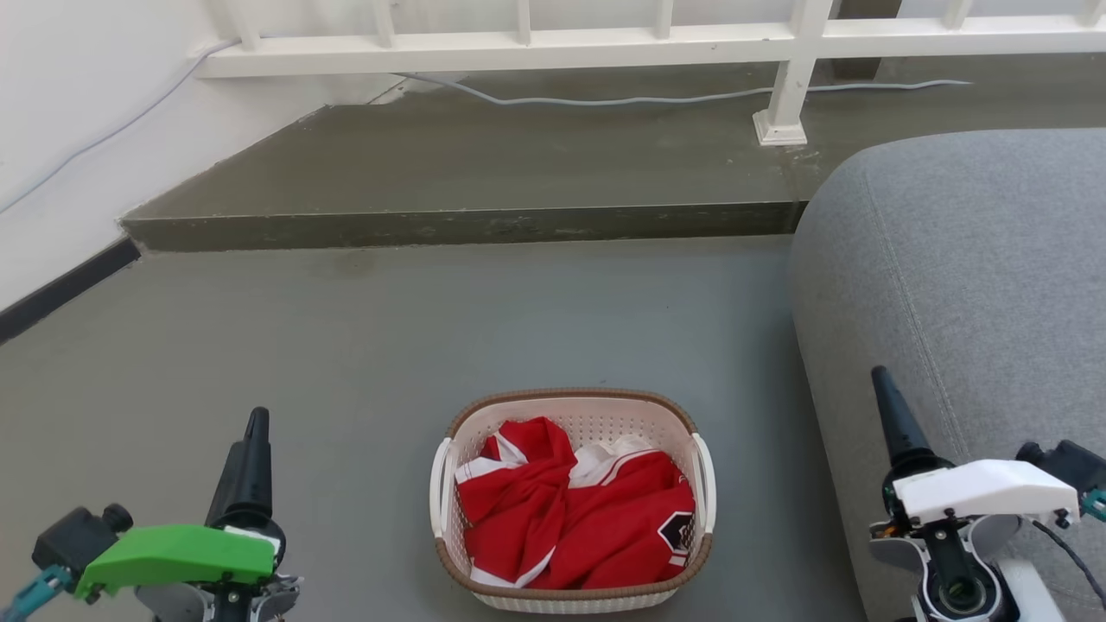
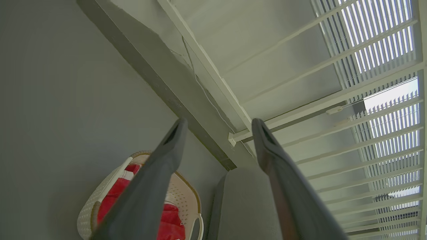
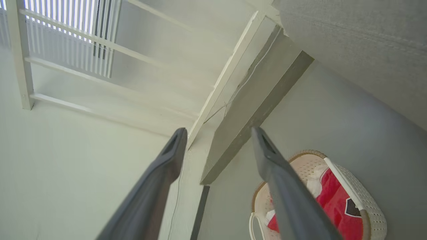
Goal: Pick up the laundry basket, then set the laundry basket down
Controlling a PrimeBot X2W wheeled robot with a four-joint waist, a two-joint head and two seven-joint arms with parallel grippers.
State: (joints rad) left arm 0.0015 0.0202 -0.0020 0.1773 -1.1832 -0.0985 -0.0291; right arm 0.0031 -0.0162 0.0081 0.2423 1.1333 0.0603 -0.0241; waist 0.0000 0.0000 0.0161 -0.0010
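Laundry basket [image 1: 605, 422] upright on grey floor [image 1: 346, 345], low centre of head view, near grey sofa [image 1: 968, 259] at its right. Red-white garment [image 1: 570, 518], probably jersey, bundled inside. Left gripper [image 2: 218, 126] and right gripper [image 3: 217, 133] flank basket, well apart from it, jaws spread, holding nothing.

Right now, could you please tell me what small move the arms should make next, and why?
Probably lower both arms inward to the white handles of the basket. It sits on the floor, holding red clothes; the left pincer and right pincer are open, empty and apart from it, one on each side.
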